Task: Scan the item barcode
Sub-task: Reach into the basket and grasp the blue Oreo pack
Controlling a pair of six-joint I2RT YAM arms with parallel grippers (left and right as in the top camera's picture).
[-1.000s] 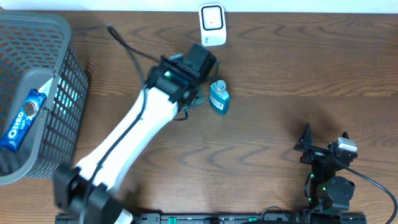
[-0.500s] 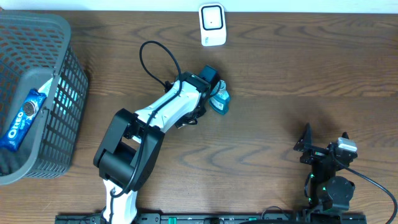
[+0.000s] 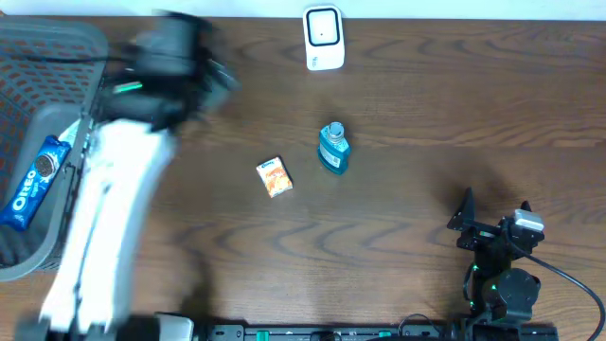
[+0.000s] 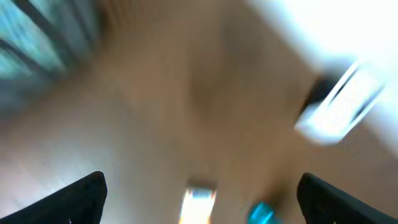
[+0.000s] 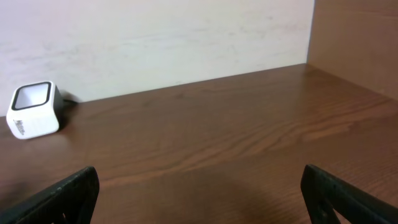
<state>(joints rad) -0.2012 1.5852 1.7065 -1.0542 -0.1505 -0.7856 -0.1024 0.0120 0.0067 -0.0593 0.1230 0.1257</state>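
The left jaws gaped open and empty, blurred beside the basket (image 3: pixel 102 114). Ahead of them, well apart on the surface (image 3: pixel 426 104), lay the small orange box (image 3: pixel 274 176), the blue bottle (image 3: pixel 332 148) near it, the scanner (image 3: pixel 323 38) beyond. The right jaws also stood open, empty, far from the box.

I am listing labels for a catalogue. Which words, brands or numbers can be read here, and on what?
"OREO": on the blue cookie pack in the grey basket.
Barcode scanner: small dark print on its front, too small to read.
Small orange box: print too small to read.
Blue bottle: label too small to read.
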